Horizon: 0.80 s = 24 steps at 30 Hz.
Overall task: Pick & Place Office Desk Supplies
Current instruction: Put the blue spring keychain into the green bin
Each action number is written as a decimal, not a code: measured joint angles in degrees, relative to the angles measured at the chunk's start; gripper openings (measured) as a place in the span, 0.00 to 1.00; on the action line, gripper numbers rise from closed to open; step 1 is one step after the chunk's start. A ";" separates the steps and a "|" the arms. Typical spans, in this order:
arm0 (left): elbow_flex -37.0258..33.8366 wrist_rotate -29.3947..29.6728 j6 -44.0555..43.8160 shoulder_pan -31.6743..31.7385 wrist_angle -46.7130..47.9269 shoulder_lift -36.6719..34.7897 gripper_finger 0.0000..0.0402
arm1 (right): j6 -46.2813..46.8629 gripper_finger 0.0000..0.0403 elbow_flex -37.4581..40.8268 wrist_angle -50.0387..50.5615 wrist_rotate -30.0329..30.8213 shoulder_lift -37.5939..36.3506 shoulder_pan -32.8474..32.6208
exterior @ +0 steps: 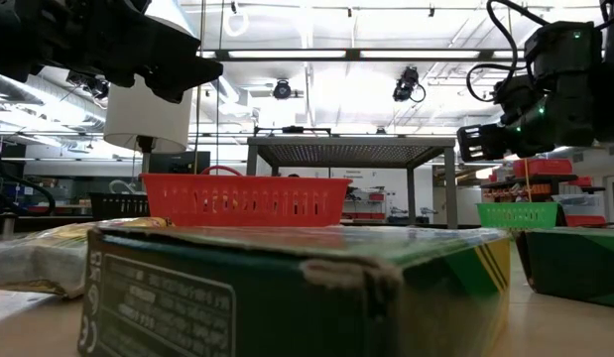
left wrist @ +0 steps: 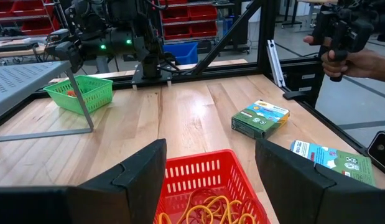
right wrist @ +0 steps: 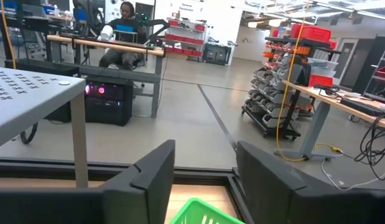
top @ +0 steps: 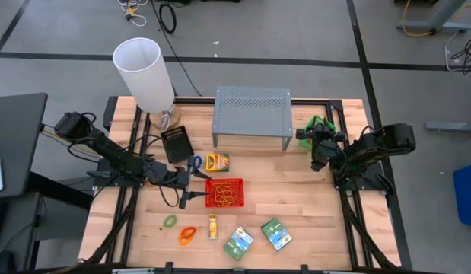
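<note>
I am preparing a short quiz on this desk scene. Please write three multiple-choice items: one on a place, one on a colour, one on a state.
1. Where is the green tray?
A. beside the stand's right end
B. under the lamp
C. at the front edge

2. What colour is the tray under the left claw?
A. blue
B. red
C. white

3. How does the right claw stand?
A. shut on a crayon box
B. shut on a packet
C. open, holding nothing

Answers:
1 A: the high view shows it by the stand's right leg.
2 B: the red tray lies below the left claw's fingers.
3 C: its fingers stand apart above the green tray, nothing between them.
</note>
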State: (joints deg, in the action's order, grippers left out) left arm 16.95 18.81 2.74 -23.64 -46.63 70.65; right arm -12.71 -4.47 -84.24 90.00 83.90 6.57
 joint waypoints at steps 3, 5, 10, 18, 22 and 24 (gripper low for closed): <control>0.00 0.00 0.00 0.00 0.00 0.00 0.62 | -0.10 0.49 0.00 -0.33 0.00 0.00 0.00; 0.00 0.00 0.02 0.00 0.00 0.00 0.62 | -0.83 0.50 0.00 -2.42 -0.02 0.00 -0.14; -0.02 0.00 0.02 -0.01 0.03 0.00 0.62 | -5.23 0.50 -1.10 -5.61 -3.39 -1.69 -2.71; -0.02 0.01 0.02 0.02 0.22 0.00 0.62 | -23.03 0.50 -8.34 -5.70 -8.99 -6.87 -8.02; -0.02 0.00 0.04 0.02 0.31 0.00 0.62 | -34.43 0.50 -12.86 -5.47 -9.87 -8.02 -13.77; -0.02 0.02 0.02 0.02 0.44 0.00 0.62 | -38.44 0.50 -15.06 -3.70 -9.88 -7.97 -17.64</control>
State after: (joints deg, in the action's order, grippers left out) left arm 16.93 18.83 2.76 -23.62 -46.19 70.65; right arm -51.15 -19.53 -87.95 80.12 75.93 -11.08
